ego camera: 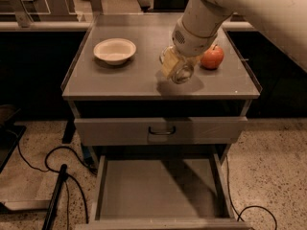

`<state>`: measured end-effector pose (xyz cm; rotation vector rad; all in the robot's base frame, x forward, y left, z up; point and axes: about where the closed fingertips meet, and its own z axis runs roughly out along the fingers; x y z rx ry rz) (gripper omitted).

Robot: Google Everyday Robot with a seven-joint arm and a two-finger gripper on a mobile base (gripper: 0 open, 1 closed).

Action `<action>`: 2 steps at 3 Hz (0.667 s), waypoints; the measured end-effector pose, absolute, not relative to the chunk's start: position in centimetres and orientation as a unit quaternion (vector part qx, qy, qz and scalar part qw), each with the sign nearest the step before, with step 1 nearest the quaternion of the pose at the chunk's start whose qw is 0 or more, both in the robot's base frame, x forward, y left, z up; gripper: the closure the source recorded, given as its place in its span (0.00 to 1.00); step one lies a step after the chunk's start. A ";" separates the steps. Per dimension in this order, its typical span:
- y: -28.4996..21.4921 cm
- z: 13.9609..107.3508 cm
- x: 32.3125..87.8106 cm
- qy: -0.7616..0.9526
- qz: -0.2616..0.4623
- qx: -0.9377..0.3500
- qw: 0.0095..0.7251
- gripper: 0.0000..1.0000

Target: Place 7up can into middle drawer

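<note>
The 7up can point(182, 72) is a small silvery can held in my gripper point(175, 66), just above the cabinet top near its front edge, with its shadow on the top beneath it. The gripper is shut on the can, and the pale arm comes in from the upper right. The middle drawer point(160, 189) stands pulled open below, a wide grey tray with a flat bare floor, in front of and lower than the can.
A white bowl point(114, 50) sits at the left of the cabinet top point(100, 80). A red apple point(212, 57) lies right of the gripper. A closed drawer front with a dark handle point(161, 130) is above the open drawer. Black cables point(43, 164) lie on the floor at the left.
</note>
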<state>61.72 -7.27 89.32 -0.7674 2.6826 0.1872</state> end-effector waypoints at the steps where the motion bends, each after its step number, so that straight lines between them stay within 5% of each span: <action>1: -7.6 89.6 58.2 0.949 0.076 -0.253 0.173 1.00; 2: -8.3 88.8 54.8 0.956 0.082 -0.226 0.166 1.00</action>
